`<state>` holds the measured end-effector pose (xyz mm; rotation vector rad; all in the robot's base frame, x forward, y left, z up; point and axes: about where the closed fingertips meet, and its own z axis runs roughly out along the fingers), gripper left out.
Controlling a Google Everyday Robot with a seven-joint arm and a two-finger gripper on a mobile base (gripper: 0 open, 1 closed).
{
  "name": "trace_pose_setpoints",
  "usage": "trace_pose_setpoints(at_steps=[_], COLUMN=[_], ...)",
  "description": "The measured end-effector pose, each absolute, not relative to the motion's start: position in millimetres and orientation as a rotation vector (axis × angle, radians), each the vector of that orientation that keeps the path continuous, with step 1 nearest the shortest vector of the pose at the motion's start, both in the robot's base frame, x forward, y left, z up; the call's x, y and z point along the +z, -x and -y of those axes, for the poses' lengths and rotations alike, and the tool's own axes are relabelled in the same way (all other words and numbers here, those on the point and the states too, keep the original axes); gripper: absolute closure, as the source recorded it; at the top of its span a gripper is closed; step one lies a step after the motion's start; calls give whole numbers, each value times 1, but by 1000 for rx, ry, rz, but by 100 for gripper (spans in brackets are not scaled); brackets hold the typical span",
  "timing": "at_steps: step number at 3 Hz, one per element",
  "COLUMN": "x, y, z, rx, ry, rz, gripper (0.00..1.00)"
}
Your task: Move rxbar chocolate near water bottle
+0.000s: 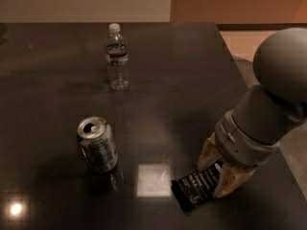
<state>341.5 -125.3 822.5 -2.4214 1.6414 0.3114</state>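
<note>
The rxbar chocolate point(197, 187), a flat black wrapper with white lettering, lies on the dark table point(182, 80) near its front right. My gripper point(218, 170) reaches down from the right, and its two tan fingers point(207, 153) are closing around the bar's right end. The bar's left end still rests on the table. The water bottle point(117, 56), clear with a white cap and dark label band, stands upright at the far middle-left, well away from the bar.
A silver drink can point(97, 144) stands upright at the front left, left of both bar and bottle. The table's right edge point(240, 75) runs close by my arm point(268, 109). Bright light reflections sit on the tabletop near the can.
</note>
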Motion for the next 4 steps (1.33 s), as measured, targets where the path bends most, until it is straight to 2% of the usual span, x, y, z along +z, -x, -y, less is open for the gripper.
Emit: trace_pose_setpoints(at_steps=[1,2,4], x=[824,838,871], y=[-342,-358,-427], z=[125,129,119], rx=[311,291,268], ry=[2421,2371,2242], rz=[-1642,-1696,-1802], gripper=[88,100,100])
